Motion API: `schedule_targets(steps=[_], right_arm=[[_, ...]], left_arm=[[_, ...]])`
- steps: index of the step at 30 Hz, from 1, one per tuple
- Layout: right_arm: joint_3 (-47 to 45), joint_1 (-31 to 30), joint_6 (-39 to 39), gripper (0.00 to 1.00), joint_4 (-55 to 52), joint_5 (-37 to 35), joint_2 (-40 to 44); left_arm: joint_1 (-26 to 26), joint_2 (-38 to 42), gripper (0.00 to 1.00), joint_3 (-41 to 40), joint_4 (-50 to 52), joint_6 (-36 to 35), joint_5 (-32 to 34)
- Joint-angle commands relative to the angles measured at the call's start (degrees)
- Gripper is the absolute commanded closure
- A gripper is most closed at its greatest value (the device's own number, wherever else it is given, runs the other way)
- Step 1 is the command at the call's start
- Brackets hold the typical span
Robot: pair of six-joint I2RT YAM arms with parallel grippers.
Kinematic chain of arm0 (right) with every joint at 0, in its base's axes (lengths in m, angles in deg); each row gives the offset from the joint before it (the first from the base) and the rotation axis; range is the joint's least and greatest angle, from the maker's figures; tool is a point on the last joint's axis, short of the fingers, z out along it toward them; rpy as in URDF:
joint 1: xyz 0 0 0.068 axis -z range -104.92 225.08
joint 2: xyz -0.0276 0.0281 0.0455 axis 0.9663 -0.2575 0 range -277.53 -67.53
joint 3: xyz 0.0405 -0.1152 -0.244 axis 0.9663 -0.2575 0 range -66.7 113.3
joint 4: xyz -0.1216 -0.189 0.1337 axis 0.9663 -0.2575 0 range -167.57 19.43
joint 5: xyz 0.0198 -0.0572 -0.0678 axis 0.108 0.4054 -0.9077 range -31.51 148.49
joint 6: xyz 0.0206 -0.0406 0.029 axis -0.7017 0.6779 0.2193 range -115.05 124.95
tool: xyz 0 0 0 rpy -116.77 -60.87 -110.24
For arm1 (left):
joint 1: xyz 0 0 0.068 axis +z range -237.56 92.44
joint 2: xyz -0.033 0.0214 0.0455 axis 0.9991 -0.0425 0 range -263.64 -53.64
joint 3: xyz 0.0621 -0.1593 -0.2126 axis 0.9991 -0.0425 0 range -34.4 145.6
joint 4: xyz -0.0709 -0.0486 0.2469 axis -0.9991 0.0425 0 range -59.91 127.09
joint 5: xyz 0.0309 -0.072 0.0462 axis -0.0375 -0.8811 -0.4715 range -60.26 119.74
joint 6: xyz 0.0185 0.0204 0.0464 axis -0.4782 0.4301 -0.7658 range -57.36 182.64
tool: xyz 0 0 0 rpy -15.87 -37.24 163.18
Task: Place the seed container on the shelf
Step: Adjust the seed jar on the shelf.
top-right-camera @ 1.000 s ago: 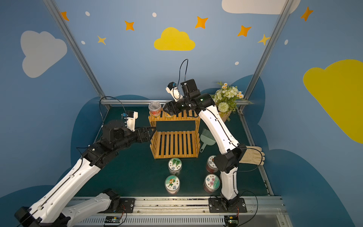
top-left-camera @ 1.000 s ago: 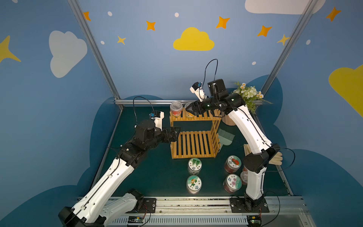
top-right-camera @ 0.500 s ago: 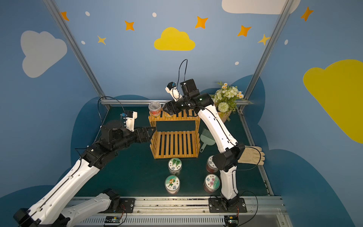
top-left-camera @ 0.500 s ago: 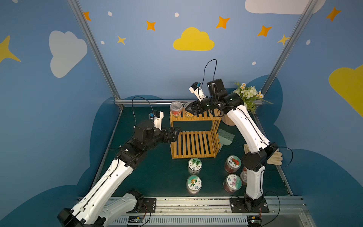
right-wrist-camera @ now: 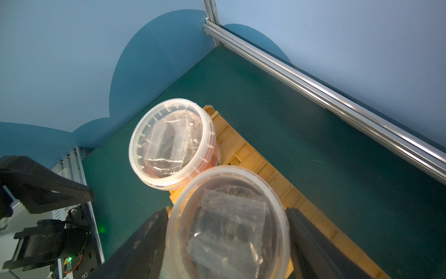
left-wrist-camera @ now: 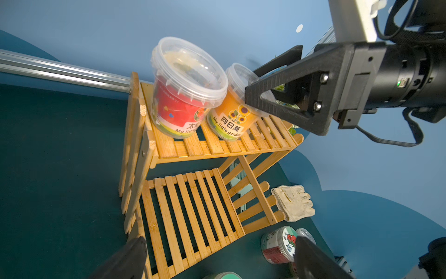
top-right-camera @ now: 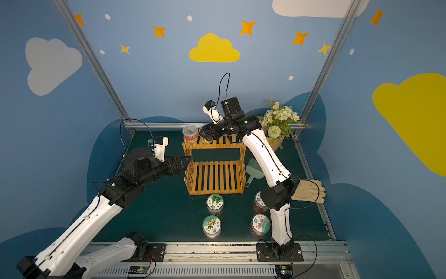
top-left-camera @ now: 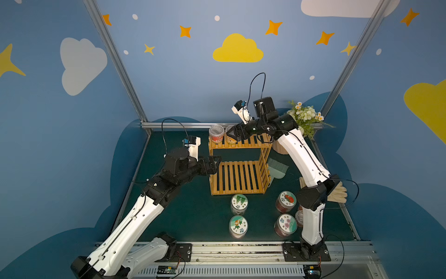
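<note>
I read this as the tail end of the placement. The orange seed container (left-wrist-camera: 231, 116) stands on the shelf (top-left-camera: 239, 177), its base on the slats of the top tier (left-wrist-camera: 217, 147), and it sits directly between the fingers (right-wrist-camera: 144, 241) of my right end effector (right-wrist-camera: 226, 212). That end effector is spread to either side of the clear lid. In the right wrist view a thin gap shows at one finger, but I cannot be sure the opposite pad is clear of the rim. Just beyond the fingertips, touching or nearly touching the orange tub, stands a red seed container (left-wrist-camera: 178, 106) on the same tier. The lower tier beneath the end effector is bare. So the carry and the set-down look done to me, and what is left is to finish letting go and back the right end effector off without dragging the tub or knocking its red neighbour. My left end effector (top-left-camera: 216, 164) hangs spread and empty just beside the shelf's near side post. Several lidded jars (top-left-camera: 239, 204) stand on the green surface (top-left-camera: 193, 212), well below and behind my right end effector.
</note>
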Motion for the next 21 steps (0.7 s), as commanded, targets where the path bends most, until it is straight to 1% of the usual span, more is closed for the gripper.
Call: schedule_targets(steps=[1, 9, 13, 21], right_arm=[[1.2, 0.2, 0.1, 0.18, 1.2, -1.3, -0.6], [0.8, 0.3, 0.1, 0.11, 1.2, -1.2, 0.5], [0.0, 0.3, 0.2, 0.11, 1.5, -0.6, 1.2], [-1.9, 0.3, 1.6, 0.06, 1.3, -1.3, 1.8]], left_arm=[[0.2, 1.0, 0.00, -0.5, 0.6, -0.8, -0.6], [0.4, 1.0, 0.00, -0.7, 0.3, -0.8, -0.6], [0.4, 1.0, 0.00, -0.8, 0.3, -0.8, -0.8], [0.6, 1.1, 0.00, -0.7, 0.2, -0.6, -1.1]])
